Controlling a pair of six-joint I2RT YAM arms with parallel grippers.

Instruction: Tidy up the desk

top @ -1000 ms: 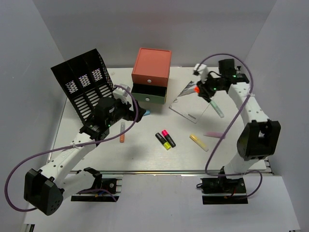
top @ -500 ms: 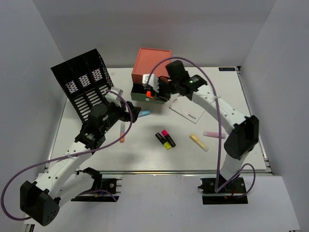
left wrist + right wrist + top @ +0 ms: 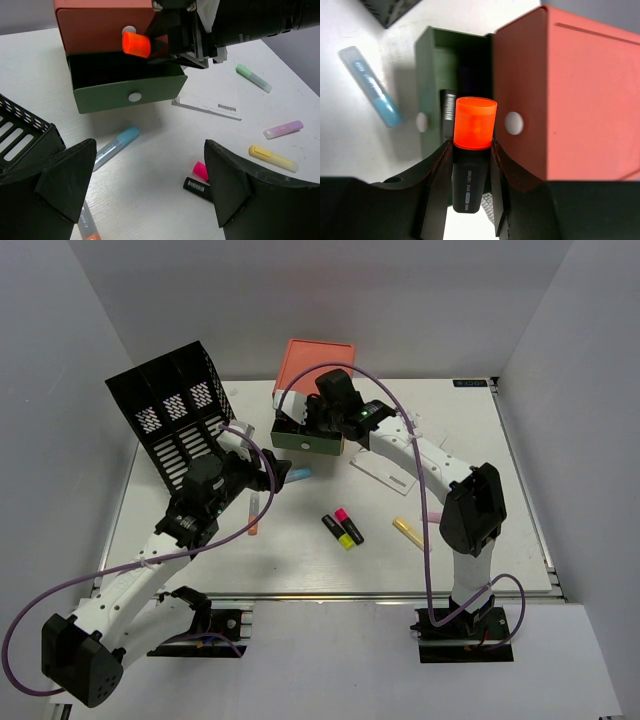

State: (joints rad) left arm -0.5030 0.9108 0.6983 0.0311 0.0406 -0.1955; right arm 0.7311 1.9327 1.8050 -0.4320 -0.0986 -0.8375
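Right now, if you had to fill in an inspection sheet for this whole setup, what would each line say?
Surface: white desk, with a metal rail along its near edge.
Job's things: the desk itself; orange-capped highlighter held over the open green drawer of the drawer unit.
Clutter: blue highlighter, yellow highlighter, purple highlighter, green highlighter, two black markers, barcoded card, black mesh organizer.
Grippers: right gripper shut on the orange-capped highlighter; left gripper open, empty.
Cables: purple cables loop beside both arms.
Surroundings: plain pale walls on three sides.
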